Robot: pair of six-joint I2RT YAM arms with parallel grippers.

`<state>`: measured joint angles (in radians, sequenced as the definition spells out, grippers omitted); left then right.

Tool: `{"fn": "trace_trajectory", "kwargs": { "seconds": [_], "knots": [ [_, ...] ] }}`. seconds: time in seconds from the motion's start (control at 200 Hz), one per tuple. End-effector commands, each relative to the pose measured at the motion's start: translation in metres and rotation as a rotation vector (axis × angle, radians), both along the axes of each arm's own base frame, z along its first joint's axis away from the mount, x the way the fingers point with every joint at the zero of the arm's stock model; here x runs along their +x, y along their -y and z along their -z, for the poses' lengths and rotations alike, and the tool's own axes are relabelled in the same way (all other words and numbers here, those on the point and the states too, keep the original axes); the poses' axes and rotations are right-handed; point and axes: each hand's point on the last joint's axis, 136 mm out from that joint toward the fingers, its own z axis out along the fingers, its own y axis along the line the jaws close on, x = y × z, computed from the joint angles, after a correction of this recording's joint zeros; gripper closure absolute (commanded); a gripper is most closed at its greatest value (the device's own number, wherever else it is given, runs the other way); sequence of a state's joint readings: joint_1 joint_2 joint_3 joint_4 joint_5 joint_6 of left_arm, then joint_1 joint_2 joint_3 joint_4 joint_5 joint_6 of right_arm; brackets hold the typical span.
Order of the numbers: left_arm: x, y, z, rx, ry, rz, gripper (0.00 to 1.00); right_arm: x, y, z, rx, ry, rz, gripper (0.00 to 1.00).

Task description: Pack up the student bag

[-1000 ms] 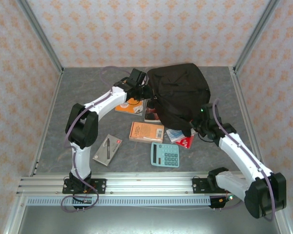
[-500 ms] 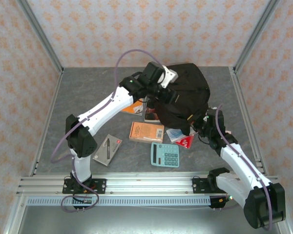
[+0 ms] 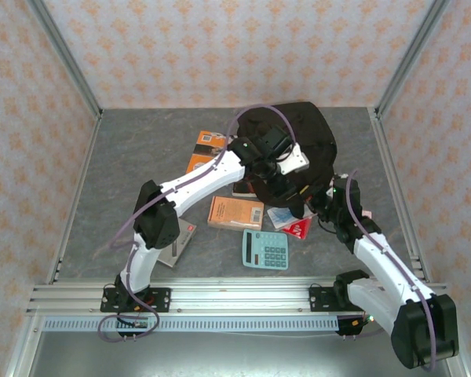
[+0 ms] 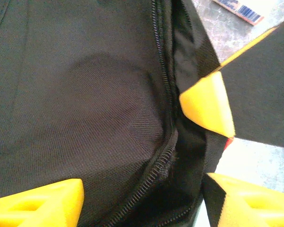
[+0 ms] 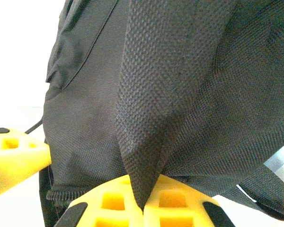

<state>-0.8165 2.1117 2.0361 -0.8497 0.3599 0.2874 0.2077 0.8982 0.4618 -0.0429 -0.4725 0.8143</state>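
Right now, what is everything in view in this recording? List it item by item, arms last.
student bag: one, black, far right of centre on the grey table
near orange book: one, orange, mid-table, just in front of the bag
far orange book: one, orange, left of the bag, beyond the left arm
calculator: one, teal, front centre
grey flat item: one, grey with a red patch, front left, partly under the left arm
loose booklets: red and white, count unclear, at the bag's near edge
left hand: one, yellow pads, open, against the bag by its zipper
right hand: one, yellow pads, shut on a fold of the bag's fabric
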Motion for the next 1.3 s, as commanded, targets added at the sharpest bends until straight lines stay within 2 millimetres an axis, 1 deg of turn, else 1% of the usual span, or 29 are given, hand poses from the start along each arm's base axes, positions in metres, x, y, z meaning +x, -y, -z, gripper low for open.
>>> {"fn": "trace_trajectory", "kwargs": {
  "seconds": [0.0, 0.05, 0.215, 0.39, 0.43, 0.565, 0.686, 0.781, 0.886, 0.926, 0.991, 1.021, 1.066, 1.136, 1.216, 1.296],
  "knots": [
    [0.015, -0.003, -0.009, 0.029, 0.08, -0.023, 0.33, 0.005, -0.008, -0.024, 0.057, 0.095, -0.032, 1.0],
    [0.021, -0.005, -0.007, 0.04, 0.096, -0.044, 0.34, 0.004, -0.009, -0.023, 0.06, 0.095, -0.034, 1.0],
    [0.027, -0.003, -0.005, 0.041, 0.114, -0.059, 0.35, 0.003, -0.01, -0.02, 0.074, 0.091, -0.036, 1.0],
    [0.042, -0.004, 0.0, 0.072, 0.151, -0.112, 0.35, 0.002, -0.012, -0.017, 0.087, 0.086, -0.043, 1.0],
    [0.043, -0.004, -0.003, 0.063, 0.148, -0.121, 0.35, 0.001, -0.011, -0.016, 0.084, 0.081, -0.043, 1.0],
    [0.031, 0.001, -0.018, -0.01, 0.117, -0.086, 0.35, -0.002, -0.009, -0.012, 0.064, 0.072, -0.043, 1.0],
    [0.029, -0.001, -0.03, -0.056, 0.103, -0.077, 0.34, -0.003, -0.007, -0.009, 0.053, 0.068, -0.036, 1.0],
    [0.031, -0.005, -0.02, -0.004, 0.104, -0.067, 0.34, -0.004, -0.008, -0.008, 0.058, 0.064, -0.04, 1.0],
    [0.031, -0.003, 0.001, 0.05, 0.083, -0.038, 0.34, -0.004, -0.008, -0.009, 0.058, 0.066, -0.042, 1.0],
    [0.035, -0.004, 0.008, 0.068, 0.089, -0.049, 0.34, -0.004, -0.008, -0.009, 0.058, 0.064, -0.042, 1.0],
    [0.036, -0.003, 0.014, 0.074, 0.083, -0.051, 0.4, -0.004, -0.009, -0.008, 0.058, 0.061, -0.043, 1.0],
    [0.036, 0.0, 0.014, 0.067, 0.085, -0.052, 0.45, -0.004, -0.008, -0.008, 0.056, 0.06, -0.043, 1.0],
    [0.038, 0.002, 0.012, 0.055, 0.087, -0.054, 0.58, -0.005, -0.007, -0.007, 0.052, 0.054, -0.04, 1.0],
    [0.04, 0.003, 0.006, 0.042, 0.103, -0.057, 0.81, -0.006, -0.005, -0.004, 0.044, 0.043, -0.03, 1.0],
    [0.042, 0.005, -0.007, 0.015, 0.131, -0.062, 1.0, -0.007, 0.0, -0.001, 0.024, 0.026, -0.005, 1.0],
    [0.046, 0.004, -0.03, -0.035, 0.179, -0.091, 1.0, -0.008, 0.006, 0.0, -0.001, 0.012, 0.022, 1.0]
  ]
}}
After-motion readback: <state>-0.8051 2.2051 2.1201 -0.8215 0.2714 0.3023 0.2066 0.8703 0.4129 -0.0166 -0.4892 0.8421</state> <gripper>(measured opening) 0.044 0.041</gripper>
